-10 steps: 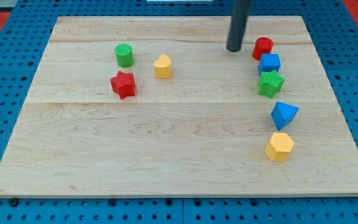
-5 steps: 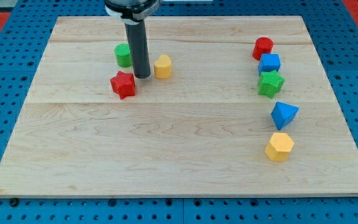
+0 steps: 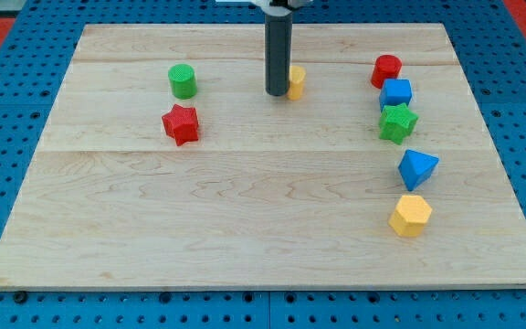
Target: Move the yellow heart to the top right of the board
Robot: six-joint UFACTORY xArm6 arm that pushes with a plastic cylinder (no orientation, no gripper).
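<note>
The yellow heart lies in the upper middle of the wooden board, partly hidden behind the dark rod. My tip rests on the board right against the heart's left side. The heart is left of the red cylinder, which sits near the board's top right.
A green cylinder and a red star lie at the upper left. Down the right side run the red cylinder, a blue cube, a green star, a blue triangle and a yellow hexagon.
My tip swung from the top right to the heart's left side, then pushed it to the right and slightly up. The other blocks have not moved.
</note>
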